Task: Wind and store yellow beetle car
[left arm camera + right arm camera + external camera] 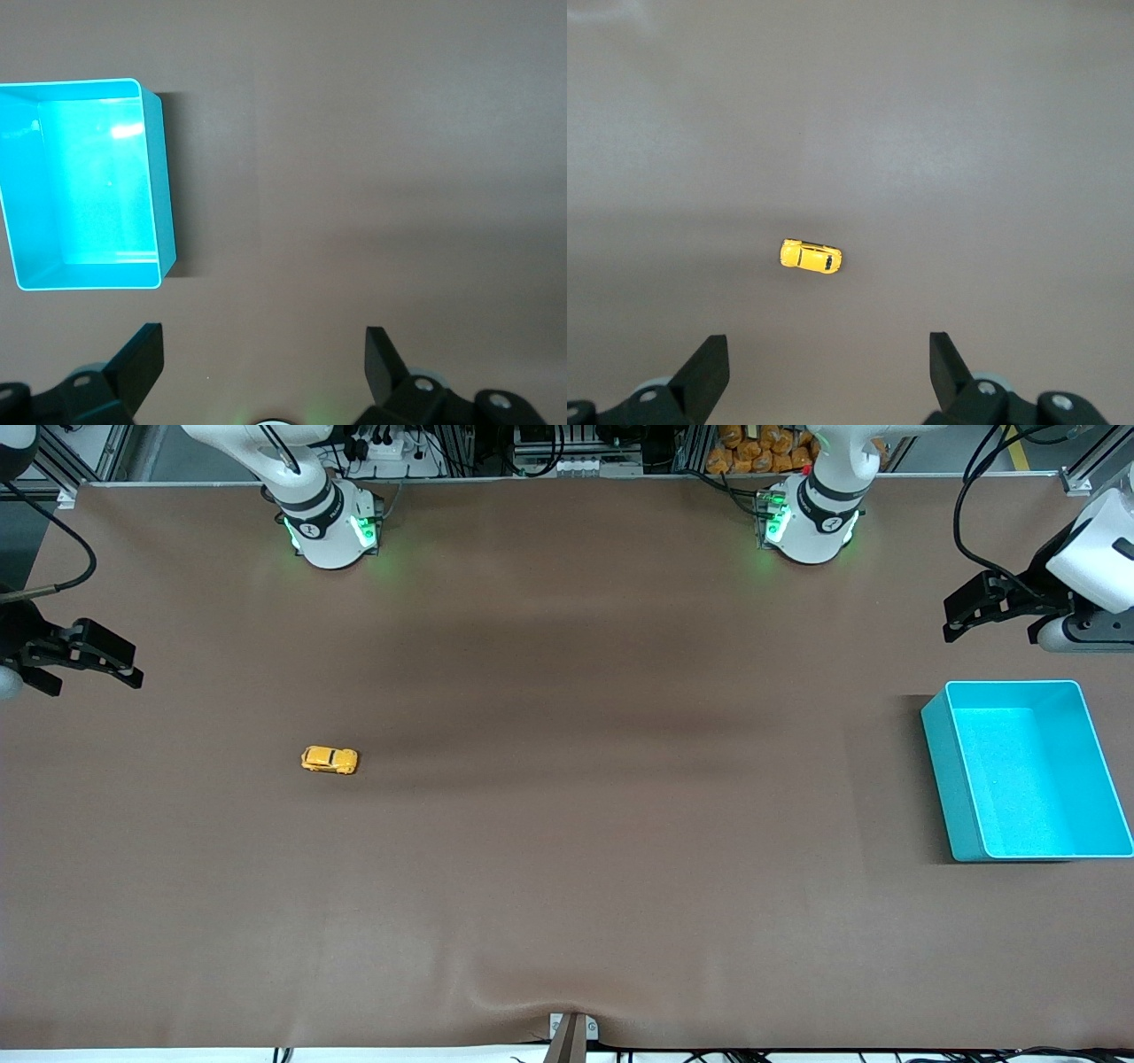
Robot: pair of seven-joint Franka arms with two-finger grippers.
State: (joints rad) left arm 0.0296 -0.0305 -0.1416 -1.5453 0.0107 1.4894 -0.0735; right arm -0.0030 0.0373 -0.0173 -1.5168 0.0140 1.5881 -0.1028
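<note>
The right gripper (133, 666) has its jaws spread wide with nothing in them. It hangs in the air over the counter (567, 850) at the right arm's end. The left gripper (952, 620) also has its jaws wide apart and holds nothing. It hangs over the counter at the left arm's end, close to the turquoise bin (939, 779).

The yellow beetle car (330, 759) sits on its wheels on the bare counter, toward the right arm's end. It is well apart from both grippers and well apart from the bin. Nothing touches it.

The job looks like it is only starting. The first step is likely for the right arm to go to the car, since it is the closer one. The car is tiny, so the jaws should come straight down over it and close on its two long sides. A soft squeeze is best, so the little car does not pop out or roll away on its wheels.

The right wrist view shows the car (811, 257) from above, with its dark windows, lying crosswise to the gap of the jaws. It does not show the bin. The left wrist view shows the bin (164, 195) with nothing inside, but no car. Only the front view shows both at once.
</note>
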